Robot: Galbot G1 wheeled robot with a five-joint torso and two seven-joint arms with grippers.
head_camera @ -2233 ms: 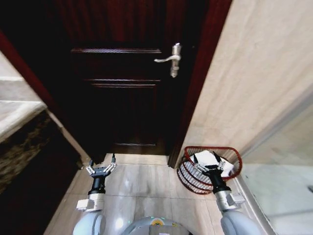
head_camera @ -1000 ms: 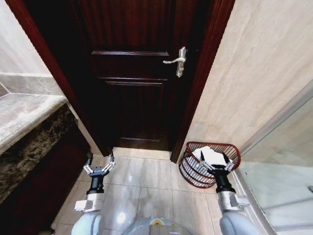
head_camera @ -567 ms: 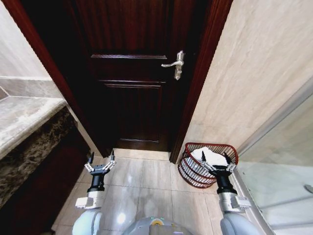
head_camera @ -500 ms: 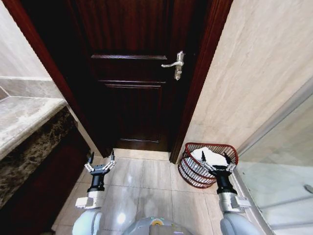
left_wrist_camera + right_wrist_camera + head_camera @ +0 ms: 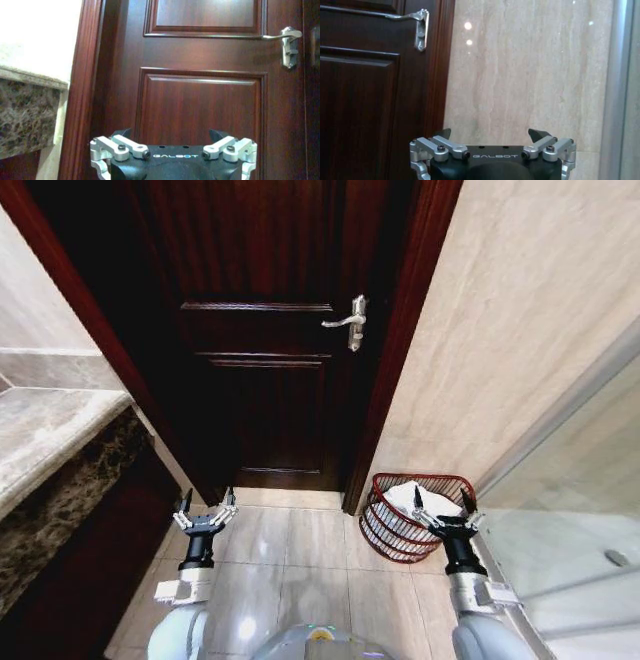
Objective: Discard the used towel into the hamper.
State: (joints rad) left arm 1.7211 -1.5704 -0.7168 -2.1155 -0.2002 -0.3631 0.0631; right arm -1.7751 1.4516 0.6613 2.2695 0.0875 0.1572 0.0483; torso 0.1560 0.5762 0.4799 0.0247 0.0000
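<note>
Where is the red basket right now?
In the head view, the hamper sits on the tiled floor on the robot's right, against the beige wall beside the dark door's frame, just ahead of the open right end effector.

Lighting: bright overhead, dim in places. Dark door swallows detail; deep shadow under the marble counter. Glare spots on floor tiles and beige wall. Head view bends at edges. Wrist views slightly soft.
</note>
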